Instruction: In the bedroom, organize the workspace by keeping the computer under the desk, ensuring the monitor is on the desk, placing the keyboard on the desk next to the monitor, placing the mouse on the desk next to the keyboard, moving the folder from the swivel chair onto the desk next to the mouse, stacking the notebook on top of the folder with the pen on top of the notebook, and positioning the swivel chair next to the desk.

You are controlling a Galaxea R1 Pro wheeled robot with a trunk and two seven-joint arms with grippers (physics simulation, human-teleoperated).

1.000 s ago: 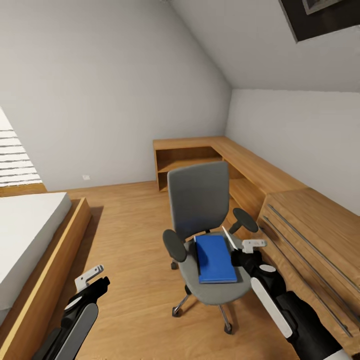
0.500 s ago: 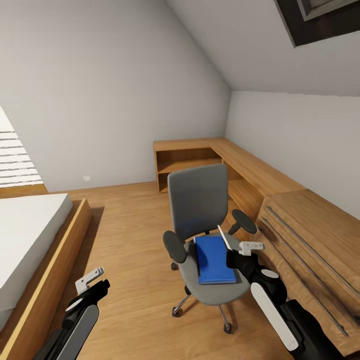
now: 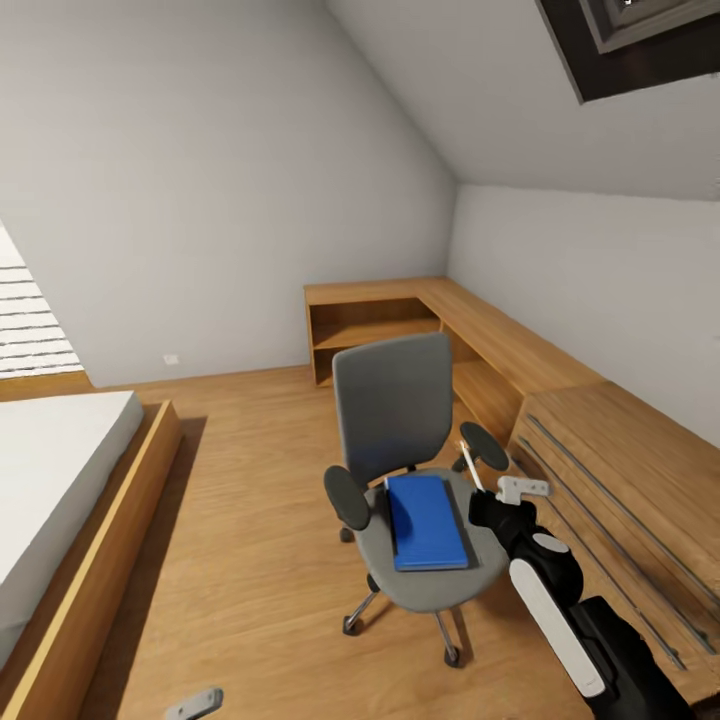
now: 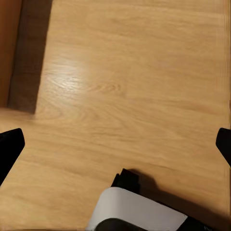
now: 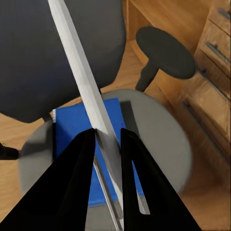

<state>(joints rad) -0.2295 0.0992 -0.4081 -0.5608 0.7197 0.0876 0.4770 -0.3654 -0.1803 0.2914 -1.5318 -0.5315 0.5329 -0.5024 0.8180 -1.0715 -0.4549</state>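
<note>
The grey swivel chair (image 3: 395, 405) stands mid-room on the wood floor. On its seat lies the blue folder (image 3: 427, 520), also seen as the folder (image 5: 72, 134) in the right wrist view. My right gripper (image 3: 485, 497) hovers over the seat's right edge by the armrest (image 3: 484, 446), shut on the white pen (image 3: 470, 465). The pen (image 5: 79, 79) sticks out from between the black fingers (image 5: 72, 178). My left gripper (image 4: 115, 144) is open, low over bare floor. The desk, computer, monitor, keyboard, mouse and notebook are out of view.
Low light-wood cabinets with drawers (image 3: 610, 450) run along the right wall, close to the chair. An open wood shelf unit (image 3: 370, 325) fills the far corner. A bed with a wooden frame (image 3: 70, 480) lies at the left. Open floor (image 3: 250, 520) lies between bed and chair.
My right gripper has carried the pen rightward, from over the folder toward the chair's right armrest. The left arm has dropped almost out of the head view.
</note>
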